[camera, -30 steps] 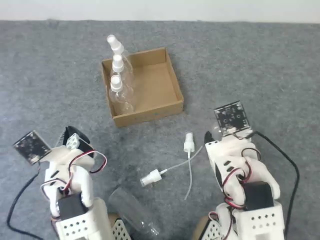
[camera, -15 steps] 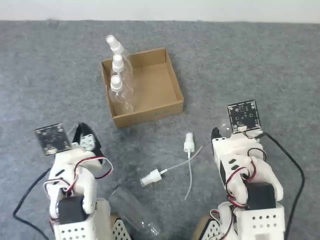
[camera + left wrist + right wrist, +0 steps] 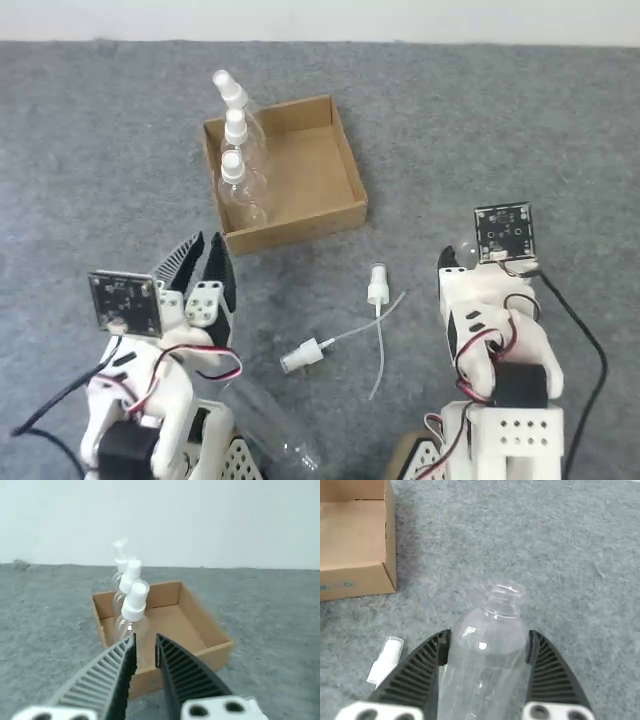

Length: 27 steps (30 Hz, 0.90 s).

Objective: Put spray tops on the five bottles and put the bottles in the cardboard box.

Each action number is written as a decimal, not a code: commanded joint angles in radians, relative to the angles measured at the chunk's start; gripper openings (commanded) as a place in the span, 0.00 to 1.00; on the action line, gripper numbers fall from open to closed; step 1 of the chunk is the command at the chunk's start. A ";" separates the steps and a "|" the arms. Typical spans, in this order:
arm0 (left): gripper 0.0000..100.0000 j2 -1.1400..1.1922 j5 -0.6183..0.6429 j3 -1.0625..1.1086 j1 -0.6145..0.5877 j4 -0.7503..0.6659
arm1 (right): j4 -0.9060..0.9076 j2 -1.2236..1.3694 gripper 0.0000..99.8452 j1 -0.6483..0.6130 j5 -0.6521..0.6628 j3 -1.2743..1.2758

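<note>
table [image 3: 560, 120]: grey, carpet-like surface that carries everything. The two arms stand side by side at its near edge.
cardboard box [image 3: 305, 165]: open-topped and low-walled, sitting a little askew on the far middle of the table. Most of its floor is bare.
left gripper [image 3: 145, 640]: raised above the table on the near-left side of the box and pointing toward it. Its ribbed fingers are parted by a narrow gap and it is empty.
right gripper [image 3: 488, 637]: on the near-right side of the table, well apart from the box. Its fingers are pinching the held bottle from both sides.
held bottle [image 3: 492, 630]: clear plastic, clamped between the right gripper's fingers with its neck pointing away from the arm. The mouth is uncovered.
lying bottle [image 3: 262, 418]: clear, on its side at the near edge of the table between the two arm bases, just beside the left arm's base.
capped bottles [image 3: 238, 130]: three clear bottles with white spray tops, upright in a row along the box's left wall. The farthest one leans outward.
far spray top [image 3: 377, 283]: loose on the table between the box and the right arm. Its thin tube trails toward the near edge.
near spray top [image 3: 303, 354]: loose on the table between the arms. Its tube crosses the other tube.
</note>
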 commanded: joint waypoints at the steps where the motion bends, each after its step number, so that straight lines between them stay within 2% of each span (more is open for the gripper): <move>1: 0.07 -0.003 -0.014 -0.065 0.058 0.002 | -0.041 -0.025 0.11 0.016 -0.011 -0.014; 6: 0.07 0.078 -0.014 -0.077 0.137 -0.015 | -0.041 -0.025 0.11 0.018 -0.049 -0.012; 13: 0.07 0.428 -0.006 -0.239 0.265 -0.020 | -0.094 -0.025 0.11 0.108 -0.098 0.005; 27: 0.07 1.025 0.190 -0.506 0.491 -0.028 | -0.140 -0.025 0.11 0.139 -0.101 0.025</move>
